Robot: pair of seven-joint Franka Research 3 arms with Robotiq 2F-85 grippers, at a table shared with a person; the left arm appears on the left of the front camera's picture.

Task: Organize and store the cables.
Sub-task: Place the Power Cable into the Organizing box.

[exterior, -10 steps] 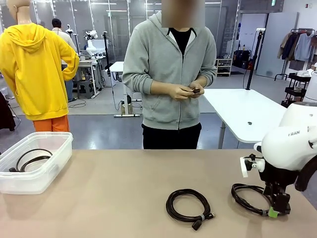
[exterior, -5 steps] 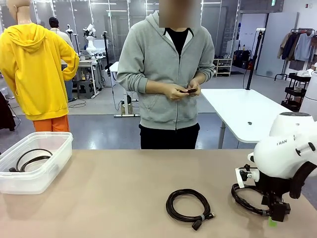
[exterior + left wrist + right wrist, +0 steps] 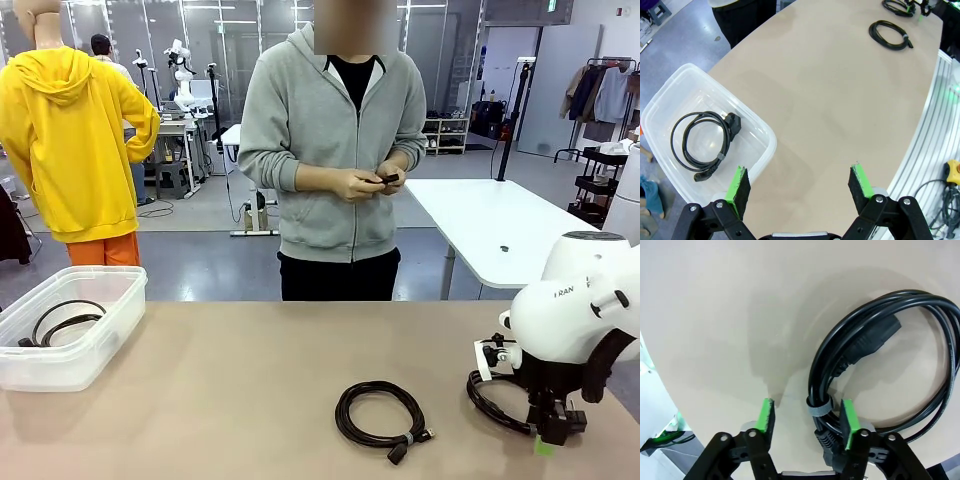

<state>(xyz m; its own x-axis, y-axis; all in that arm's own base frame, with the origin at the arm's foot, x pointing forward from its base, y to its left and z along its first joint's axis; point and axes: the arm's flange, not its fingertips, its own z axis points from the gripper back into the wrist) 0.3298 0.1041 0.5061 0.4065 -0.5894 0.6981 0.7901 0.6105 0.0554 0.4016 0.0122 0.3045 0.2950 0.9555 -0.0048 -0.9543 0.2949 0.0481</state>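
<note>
Table (image 3: 250, 380): one long tan top, with the person standing at its far side.

One clear open-topped bin (image 3: 100, 345) sits at my left end, close to the left edge. In it is the first cable (image 3: 62, 320), a black coil lying flat on the bottom.

I count three cables. The second cable (image 3: 380, 415) lies loose mid-table, toward my near edge. The third cable (image 3: 490, 400) is at the right end. There is a wide stretch of bare top between the bin and the second cable.

Right claw (image 3: 548, 440) is down on the third cable with its fingers closing, astride the banded part. One pad is against the cord and the other is clear of it. In the wrist view the table edge runs close by.

Left claw (image 3: 800, 172) hangs over the bin's near corner, fingers wide apart and empty.

The person's hands (image 3: 365, 183) hold something small and dark; I cannot tell what.
</note>
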